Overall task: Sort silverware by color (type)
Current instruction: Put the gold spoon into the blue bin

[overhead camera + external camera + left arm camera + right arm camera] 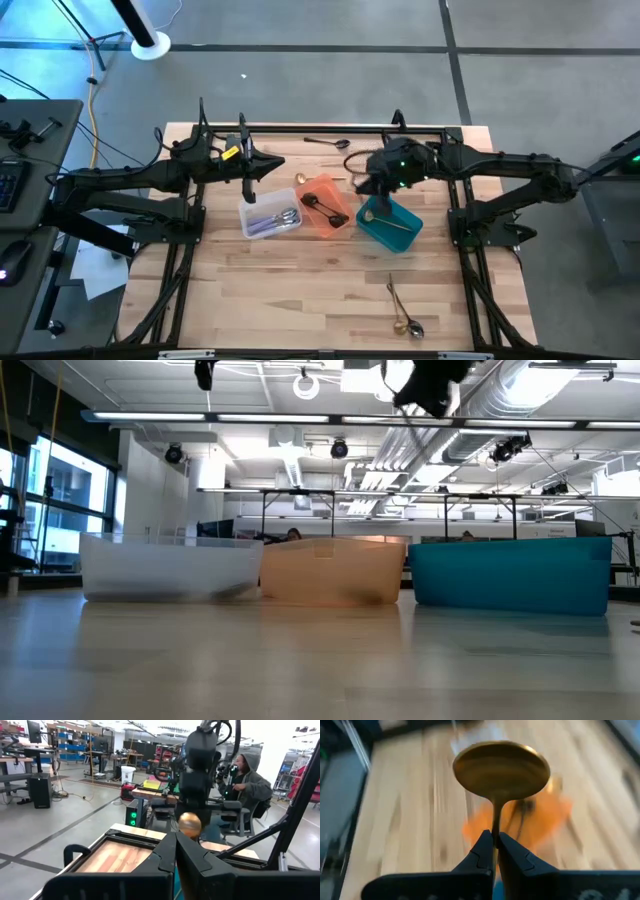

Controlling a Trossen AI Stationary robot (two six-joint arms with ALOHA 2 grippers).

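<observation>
From above, the right gripper [364,186] hangs over the gap between the orange bin [326,204] and the teal bin [389,223], while the left gripper [250,192] sits over the far edge of the clear bin [268,215]; silver pieces [278,219] lie in the clear bin, two black spoons lie in the orange bin, and a gold piece [390,221] lies in the teal bin, with a gold spoon on the table [298,180] just behind the orange bin, another black spoon [328,142] near the far edge, and two loose pieces [402,310] toward the near edge. At table height the three bins stand in a row, clear [170,568], orange [332,570] and teal [510,574], and the arms show only at the top. The left wrist camera shows its own fingers [197,862] pressed together with nothing visible between them; beyond them the other arm holds up a gold spoon [189,824], and a person in a hooded top [245,775] sits behind the table. The right wrist camera shows its fingers [485,852] pinching the thin handle of that gold spoon [501,770], bowl upward, above the blurred orange bin [540,820]
</observation>
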